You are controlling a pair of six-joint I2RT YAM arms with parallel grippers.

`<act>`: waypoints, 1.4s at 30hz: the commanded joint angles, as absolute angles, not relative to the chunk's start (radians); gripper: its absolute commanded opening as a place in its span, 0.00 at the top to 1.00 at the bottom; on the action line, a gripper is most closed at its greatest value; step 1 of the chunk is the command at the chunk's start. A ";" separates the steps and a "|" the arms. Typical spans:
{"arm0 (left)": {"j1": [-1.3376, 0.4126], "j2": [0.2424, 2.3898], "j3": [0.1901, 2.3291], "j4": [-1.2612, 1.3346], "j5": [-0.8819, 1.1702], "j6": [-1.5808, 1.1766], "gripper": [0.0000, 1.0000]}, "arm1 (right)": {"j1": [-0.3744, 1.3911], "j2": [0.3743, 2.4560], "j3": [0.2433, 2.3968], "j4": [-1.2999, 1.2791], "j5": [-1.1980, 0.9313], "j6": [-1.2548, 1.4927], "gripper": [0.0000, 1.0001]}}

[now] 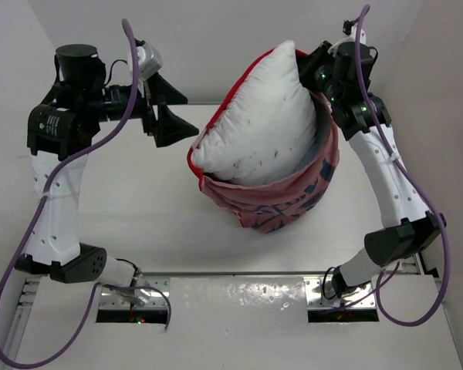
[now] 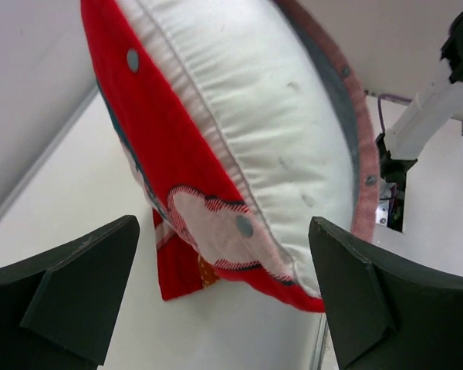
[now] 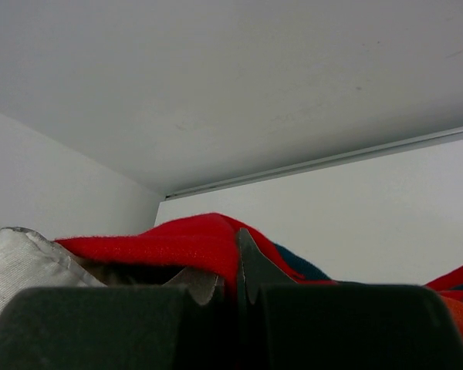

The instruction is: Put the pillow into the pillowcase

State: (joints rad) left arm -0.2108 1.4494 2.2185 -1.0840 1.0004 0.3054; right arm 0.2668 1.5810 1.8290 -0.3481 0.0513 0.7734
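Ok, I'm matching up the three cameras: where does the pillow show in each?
Top external: the pillow is upper centre, standing out of the pillowcase.
Left wrist: fills the upper middle.
Right wrist: probably the pale fabric at the lower left edge.
Shared landmark: the pillowcase's red edge, in all three.

The pillow's (image 1: 258, 116) lower part lies hidden inside the pillowcase (image 1: 293, 204), whose crumpled print seems unreadable.

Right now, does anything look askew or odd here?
The pillowcase is bunched around the lower half of the pillow, pale reverse side showing, so much of the pillow sticks out. The pillow also carries small dark specks.
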 commanded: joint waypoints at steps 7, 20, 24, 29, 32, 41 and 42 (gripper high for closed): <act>-0.222 1.460 1.978 -0.954 0.793 0.244 0.17 | 0.278 1.585 1.810 -0.357 0.081 0.739 1.00; -0.221 1.480 2.201 -0.980 0.863 0.258 0.11 | 0.270 1.600 1.810 -0.402 0.129 0.713 1.00; -0.222 1.479 2.234 -0.980 0.957 0.218 0.10 | 0.255 1.646 1.855 -0.437 0.143 0.704 1.00; -0.226 1.471 2.166 -0.982 0.853 0.202 0.11 | 0.255 1.649 1.832 -0.401 0.140 0.716 1.00; -0.227 1.471 2.114 -0.986 0.798 0.224 0.12 | 0.258 1.649 1.833 -0.391 0.137 0.719 1.00; -0.232 1.473 1.977 -0.936 0.716 0.209 0.22 | 0.267 1.640 1.818 -0.384 0.140 0.719 1.00; -0.232 1.474 1.973 -0.937 0.709 0.218 0.24 | 0.267 1.638 1.816 -0.382 0.137 0.718 1.00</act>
